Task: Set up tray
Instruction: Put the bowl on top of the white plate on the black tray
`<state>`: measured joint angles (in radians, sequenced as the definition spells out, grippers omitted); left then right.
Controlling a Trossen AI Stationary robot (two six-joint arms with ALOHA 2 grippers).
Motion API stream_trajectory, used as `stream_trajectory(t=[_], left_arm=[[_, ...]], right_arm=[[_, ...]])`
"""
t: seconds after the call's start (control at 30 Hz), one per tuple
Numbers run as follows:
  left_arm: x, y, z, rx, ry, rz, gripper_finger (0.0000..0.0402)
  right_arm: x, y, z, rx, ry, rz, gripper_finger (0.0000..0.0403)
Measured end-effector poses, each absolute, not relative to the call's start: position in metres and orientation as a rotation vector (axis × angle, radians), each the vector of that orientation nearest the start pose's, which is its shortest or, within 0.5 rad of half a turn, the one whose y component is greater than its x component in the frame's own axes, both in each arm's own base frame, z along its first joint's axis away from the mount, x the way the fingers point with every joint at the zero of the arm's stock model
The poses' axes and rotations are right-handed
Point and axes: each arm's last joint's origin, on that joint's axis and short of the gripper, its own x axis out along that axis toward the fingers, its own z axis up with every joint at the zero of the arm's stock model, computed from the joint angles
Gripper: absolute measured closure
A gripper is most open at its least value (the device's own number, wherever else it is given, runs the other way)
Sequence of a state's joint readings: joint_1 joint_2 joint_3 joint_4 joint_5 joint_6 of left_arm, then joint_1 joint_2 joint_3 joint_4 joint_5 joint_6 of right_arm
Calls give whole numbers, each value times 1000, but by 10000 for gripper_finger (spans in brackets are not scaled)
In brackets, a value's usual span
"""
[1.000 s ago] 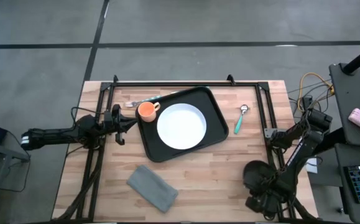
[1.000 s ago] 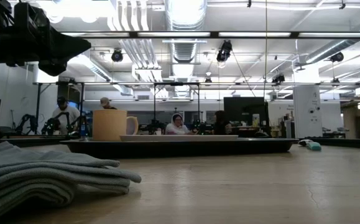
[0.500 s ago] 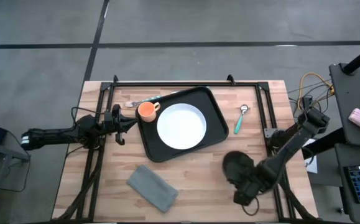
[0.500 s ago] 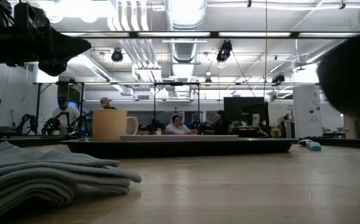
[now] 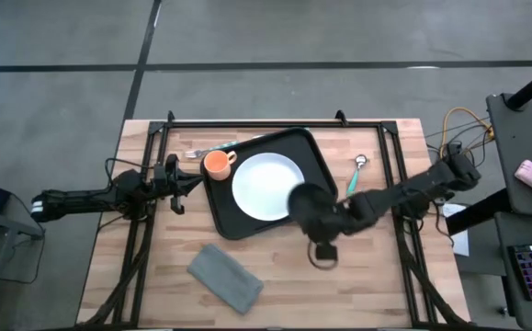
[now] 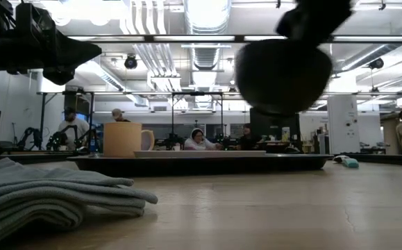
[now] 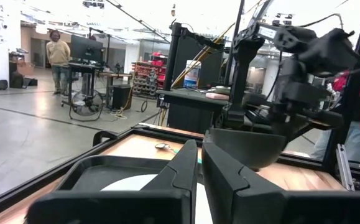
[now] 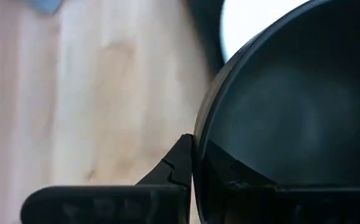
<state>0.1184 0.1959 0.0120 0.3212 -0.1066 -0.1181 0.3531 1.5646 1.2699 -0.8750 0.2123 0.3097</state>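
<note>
The black tray (image 5: 236, 223) lies at the table's middle, holding a white plate (image 5: 264, 184) and an orange cup (image 5: 216, 164). My right gripper (image 5: 323, 250) is shut on a black bowl (image 5: 309, 209), which hangs in the air over the tray's near right corner and the plate's edge. The low view shows the bowl (image 6: 282, 66) well above the tray (image 6: 201, 164). My left gripper (image 5: 192, 180) waits shut and empty just left of the tray, near the cup. My right gripper holds the black bowl by its rim (image 8: 198, 140), one finger outside the wall (image 8: 178, 163) and one inside (image 8: 230, 173). The fingers come from above. The bowl is lifted clear and hangs roughly upright below them (image 7: 247, 146).
A folded grey cloth (image 5: 226, 278) lies near the table's near edge, left of centre. A teal-handled spoon (image 5: 353, 178) lies right of the tray, and a fork (image 5: 195, 153) lies beyond the cup. Bare wood shows between the tray and the near edge.
My right arm has swung from the table's near right corner toward the left and far side, carrying the black bowl in the air. The bowl now hangs over the tray's near right corner. The left arm and the other things have kept still.
</note>
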Motion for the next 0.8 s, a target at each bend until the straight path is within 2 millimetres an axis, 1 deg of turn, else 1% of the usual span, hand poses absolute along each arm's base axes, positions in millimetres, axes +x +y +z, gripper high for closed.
stream_trajectory(t=[0.17, 0.27, 0.3, 0.43, 0.57, 0.7, 0.8], left_arm=[[107, 16, 182, -117, -151, 216, 396], [107, 16, 182, -117, -151, 216, 396], [107, 16, 182, -117, -151, 216, 396], [108, 16, 182, -117, -151, 216, 396], [107, 16, 182, -117, -150, 217, 396], [107, 16, 182, -117, -151, 217, 396], [107, 16, 182, -117, -151, 216, 396]], right_arm=[[315, 64, 262, -86, 1022, -50, 395], [332, 46, 263, -80, 921, 2, 395], [336, 41, 261, -93, 917, 7, 395], [357, 23, 246, -163, 957, 27, 395], [384, 8, 237, -180, 1010, 67, 395], [404, -6, 233, -183, 1114, 57, 395], [415, -14, 234, -198, 1147, 60, 395]])
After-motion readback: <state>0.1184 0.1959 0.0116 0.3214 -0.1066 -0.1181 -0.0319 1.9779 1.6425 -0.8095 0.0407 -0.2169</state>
